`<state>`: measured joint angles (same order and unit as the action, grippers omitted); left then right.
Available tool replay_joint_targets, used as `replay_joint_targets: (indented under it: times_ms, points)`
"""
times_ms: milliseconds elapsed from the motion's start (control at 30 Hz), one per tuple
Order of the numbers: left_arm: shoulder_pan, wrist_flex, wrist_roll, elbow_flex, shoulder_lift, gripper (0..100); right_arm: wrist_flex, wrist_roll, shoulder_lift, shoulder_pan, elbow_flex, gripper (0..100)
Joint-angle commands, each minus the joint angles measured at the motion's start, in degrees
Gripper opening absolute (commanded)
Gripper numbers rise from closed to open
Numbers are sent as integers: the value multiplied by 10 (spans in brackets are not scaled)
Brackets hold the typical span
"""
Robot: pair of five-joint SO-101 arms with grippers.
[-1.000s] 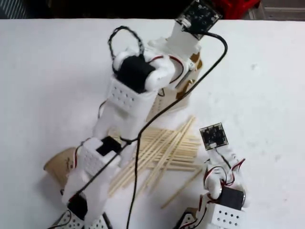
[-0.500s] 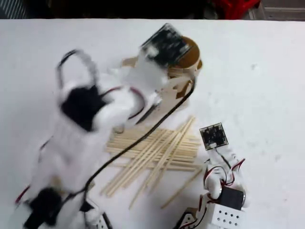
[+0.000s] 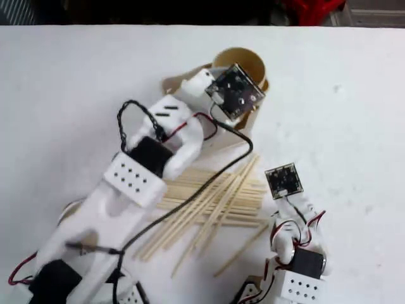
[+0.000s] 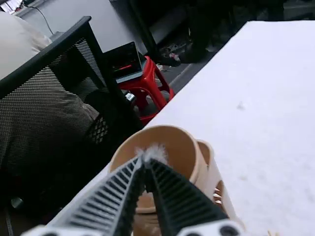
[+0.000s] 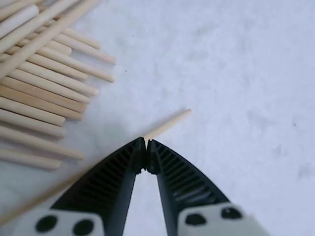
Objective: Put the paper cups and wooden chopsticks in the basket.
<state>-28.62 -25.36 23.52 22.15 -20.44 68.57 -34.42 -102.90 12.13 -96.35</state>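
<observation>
White table [image 3: 354, 114]: carries the basket [image 4: 209, 167], which sits toward its far edge, and everything else noted here.

Left arm [image 3: 136, 180]: lies diagonally across the table, wrist end over the basket.

Right arm [image 3: 297, 266]: well apart from the basket, on the far side of the chopstick pile from it.

Wooden chopsticks [image 3: 215, 199]: loose fanned pile flat on the table, just beside the basket, between it and the right arm. None are in the basket.

Paper cup [image 4: 167, 145]: upright inside the basket, mouth open upward.

Second paper cup [image 3: 68, 210]: only a tan edge shows from under the left arm, well apart from the basket.

Stray chopstick [image 5: 167, 124]: lies alone past the side of the pile away from the basket.

Left gripper [image 4: 144, 158]: fingers pressed together, nothing between them, tips just over the rim of the cup in the basket.

Right gripper [image 5: 146, 146]: fingers pressed together. The stray chopstick runs under the tips; I cannot tell whether they touch it.
</observation>
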Motion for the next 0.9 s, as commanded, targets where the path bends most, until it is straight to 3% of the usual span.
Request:
replay_joint_targets:
  times_ms: [0, 433, 667, 867]
  points:
    - [26, 47, 4, 0, 33, 24, -9, -4, -4, 6, -4, 17]
    - [37, 25, 5, -22, 92, 24, -9, -4, -4, 6, -4, 17]
    - [90, -181, 4, -213, 18, 24, -9, -4, -4, 6, -4, 17]
    - [204, -412, 4, -357, -37, 24, -9, -4, -4, 6, -4, 17]
